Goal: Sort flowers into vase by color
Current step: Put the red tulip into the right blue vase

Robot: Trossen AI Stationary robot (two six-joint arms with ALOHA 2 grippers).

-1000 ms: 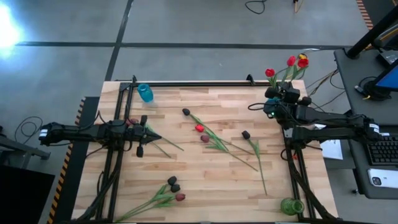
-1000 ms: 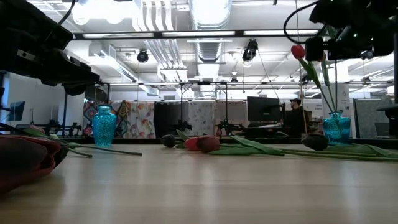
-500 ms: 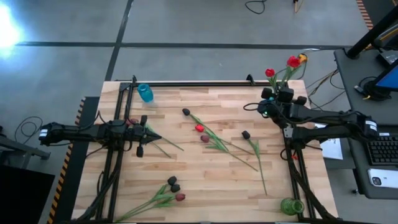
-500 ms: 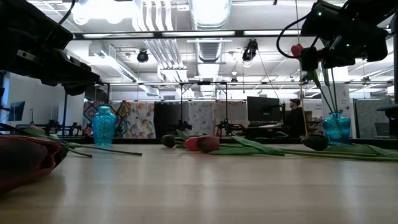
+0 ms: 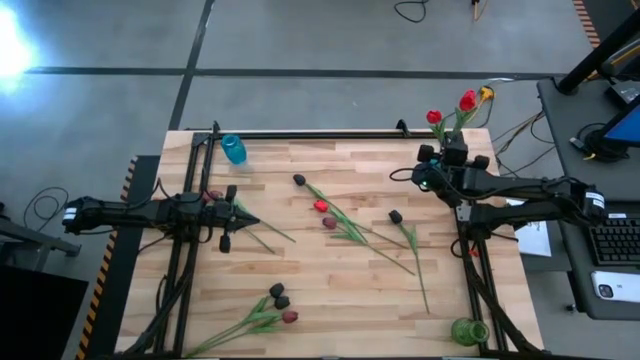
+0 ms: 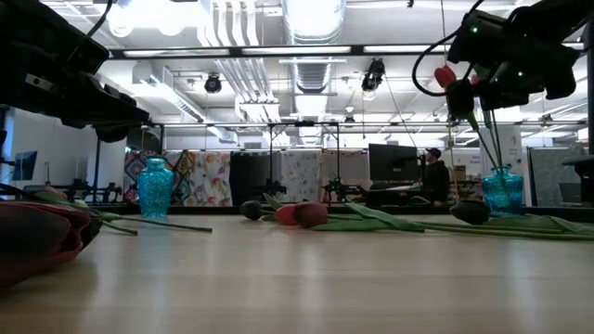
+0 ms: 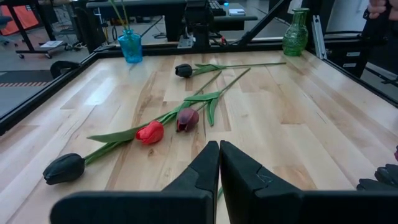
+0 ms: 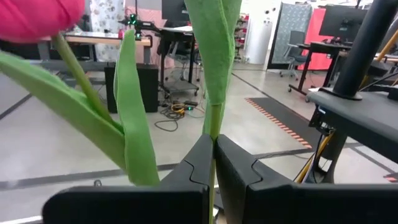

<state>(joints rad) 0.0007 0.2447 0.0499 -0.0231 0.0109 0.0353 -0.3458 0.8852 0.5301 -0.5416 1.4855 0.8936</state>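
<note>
A blue vase [image 6: 502,190] at the table's far right corner holds red tulips [image 5: 467,100]. My right gripper [image 5: 438,170] stands over it, shut on one tulip's stem. Black [image 5: 299,180], red [image 5: 321,206] and maroon [image 5: 329,222] tulips lie flat mid-table. Three more [image 5: 281,301] lie near the near edge. My left gripper [image 5: 225,215] hovers low at the table's left, shut. A green stem [image 5: 265,227] runs out from under it; whether they touch, I cannot tell. My right gripper pinches a tulip's green stem [image 8: 213,127] between its two fingers, just below a broad leaf [image 8: 214,56]. The fingers come about level and lie across the stem. The stem stands nearly upright, and its lower end reaches down into the blue vase [image 6: 499,176].
A second blue vase [image 5: 233,149] stands at the far left corner and a green vase [image 5: 468,330] at the near right corner. A black tulip [image 5: 395,216] with a long stem lies right of centre. Black frame rails [image 5: 300,134] run along the table's edges.
My right gripper has moved a little toward the table's left, staying shut on the stem. The held tulip's head has swung the same way, so its stem leans more while its lower end stays at the blue vase.
</note>
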